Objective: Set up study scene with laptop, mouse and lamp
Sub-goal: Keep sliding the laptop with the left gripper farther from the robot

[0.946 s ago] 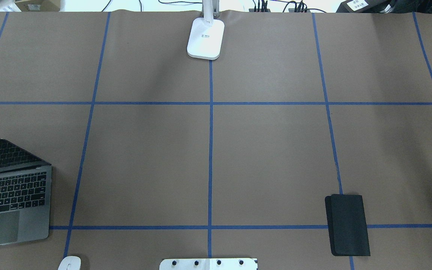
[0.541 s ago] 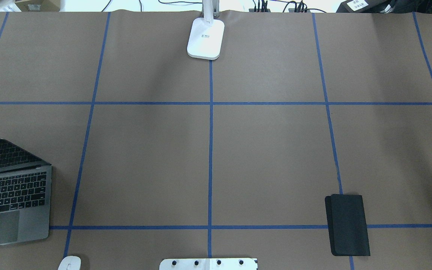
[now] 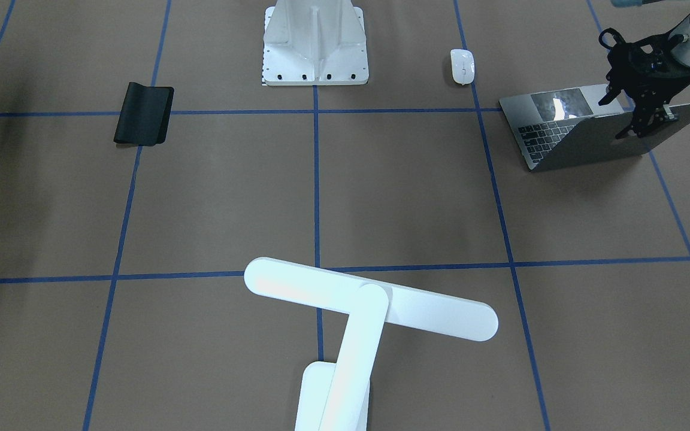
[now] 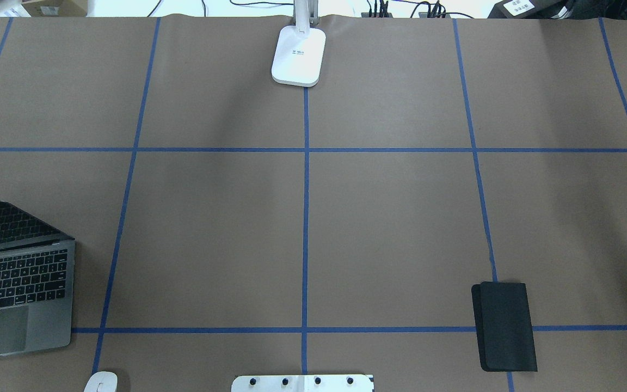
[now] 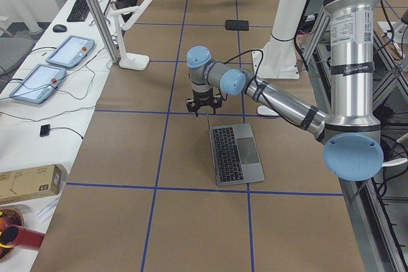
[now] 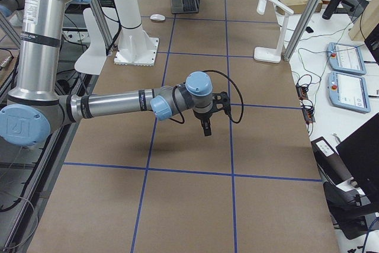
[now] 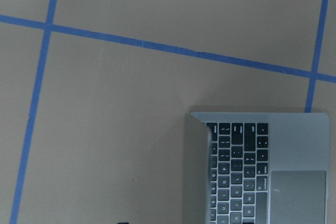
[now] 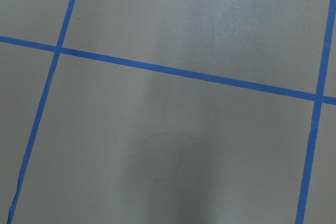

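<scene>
At the left edge of the tabletop the laptop lay open. It was slim grey metal with black keys and a large trackpad, and its lid was raised steeply. The key legends were too small to read. The left hand hung at the lid's top edge with its fingers spread; whether it touched the lid could not be told. Just right of the laptop, at the near edge, sat the mouse, small, white and oval. The lamp stood mid-tabletop at the far edge, all white, with a rectangular base, a flat arm and a long round-ended bar head. The small dark print on its base was unreadable. A black pad lay further right. The right hand hovered over bare tabletop, pointing down; it was wide open.
</scene>
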Robot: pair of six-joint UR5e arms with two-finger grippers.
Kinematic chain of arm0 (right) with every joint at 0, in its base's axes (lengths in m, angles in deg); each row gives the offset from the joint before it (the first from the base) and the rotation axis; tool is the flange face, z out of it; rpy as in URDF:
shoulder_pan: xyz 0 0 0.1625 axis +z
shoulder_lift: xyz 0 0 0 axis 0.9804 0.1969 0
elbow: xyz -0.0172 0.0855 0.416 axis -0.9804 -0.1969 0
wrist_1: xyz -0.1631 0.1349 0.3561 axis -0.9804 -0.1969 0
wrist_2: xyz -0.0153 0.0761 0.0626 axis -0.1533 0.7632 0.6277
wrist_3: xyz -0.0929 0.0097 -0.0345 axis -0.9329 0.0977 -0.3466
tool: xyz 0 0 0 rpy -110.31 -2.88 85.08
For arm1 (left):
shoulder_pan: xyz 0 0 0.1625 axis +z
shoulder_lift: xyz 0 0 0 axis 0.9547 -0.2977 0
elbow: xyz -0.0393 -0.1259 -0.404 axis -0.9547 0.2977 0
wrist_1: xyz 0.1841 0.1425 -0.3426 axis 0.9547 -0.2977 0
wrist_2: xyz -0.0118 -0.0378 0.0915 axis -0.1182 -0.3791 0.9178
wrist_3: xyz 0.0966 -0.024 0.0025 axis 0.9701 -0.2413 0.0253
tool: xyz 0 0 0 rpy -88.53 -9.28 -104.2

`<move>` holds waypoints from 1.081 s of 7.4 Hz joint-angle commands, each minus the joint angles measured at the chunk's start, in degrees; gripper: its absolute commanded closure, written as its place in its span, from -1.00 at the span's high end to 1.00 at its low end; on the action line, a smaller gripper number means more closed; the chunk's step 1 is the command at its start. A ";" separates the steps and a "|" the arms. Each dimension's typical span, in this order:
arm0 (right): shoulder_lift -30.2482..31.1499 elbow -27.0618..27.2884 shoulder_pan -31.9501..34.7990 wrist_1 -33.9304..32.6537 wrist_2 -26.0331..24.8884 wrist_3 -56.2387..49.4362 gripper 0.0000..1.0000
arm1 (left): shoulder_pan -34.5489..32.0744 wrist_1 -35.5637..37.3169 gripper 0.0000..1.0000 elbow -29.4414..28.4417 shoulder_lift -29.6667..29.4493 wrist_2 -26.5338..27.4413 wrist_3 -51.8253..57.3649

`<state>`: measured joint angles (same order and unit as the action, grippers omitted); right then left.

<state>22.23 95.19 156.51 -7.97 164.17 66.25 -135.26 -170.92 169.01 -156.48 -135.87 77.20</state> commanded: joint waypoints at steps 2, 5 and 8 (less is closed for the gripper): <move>0.06 -0.02 0.00 0.00 0.00 -0.07 1.00 | 0.88 0.06 0.21 -0.17 0.01 0.03 -0.35; 0.06 -0.02 0.00 0.00 0.00 -0.07 1.00 | 1.23 0.06 -0.45 -0.09 0.01 0.21 -0.61; -0.20 -0.29 -0.08 0.00 -0.09 -0.07 1.00 | 1.15 -0.02 -1.00 0.97 0.10 0.21 0.09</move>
<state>22.17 95.01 156.50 -7.97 164.11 66.18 -134.05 -170.93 169.57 -156.42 -135.60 77.17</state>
